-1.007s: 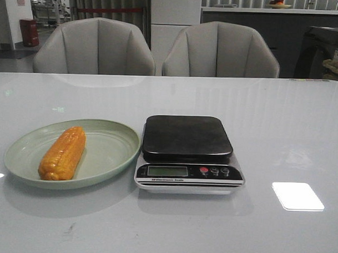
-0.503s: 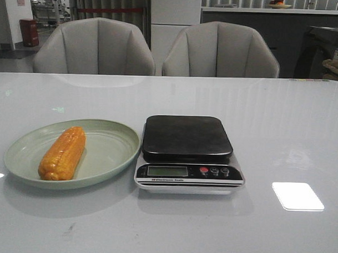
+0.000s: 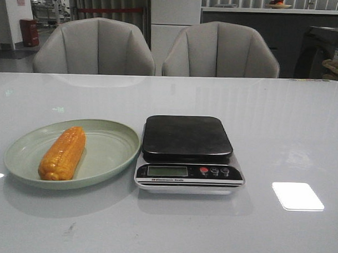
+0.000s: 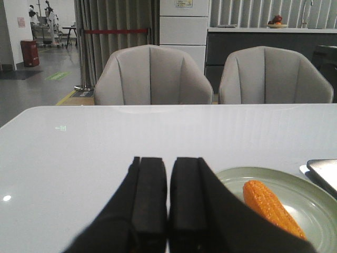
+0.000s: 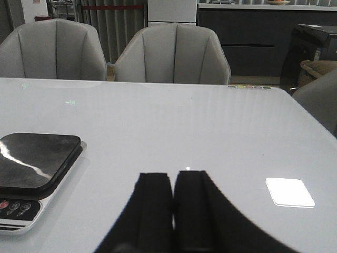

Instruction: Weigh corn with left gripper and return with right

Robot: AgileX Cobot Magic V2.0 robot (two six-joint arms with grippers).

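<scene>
The orange-yellow corn (image 3: 62,153) lies on a pale green plate (image 3: 110,152) at the table's left. It also shows in the left wrist view (image 4: 271,207) on the plate (image 4: 310,190). A kitchen scale with a dark platform (image 3: 186,137) stands right of the plate, nothing on it. It also shows in the right wrist view (image 5: 34,161). My left gripper (image 4: 168,166) is shut and empty, back from the plate and left of the corn. My right gripper (image 5: 172,182) is shut and empty, right of the scale. Neither gripper shows in the front view.
Two grey chairs (image 3: 97,46) (image 3: 220,49) stand behind the table's far edge. A bright square of reflected light (image 3: 297,196) lies on the tabletop right of the scale. The scale's display and buttons (image 3: 212,171) face the front.
</scene>
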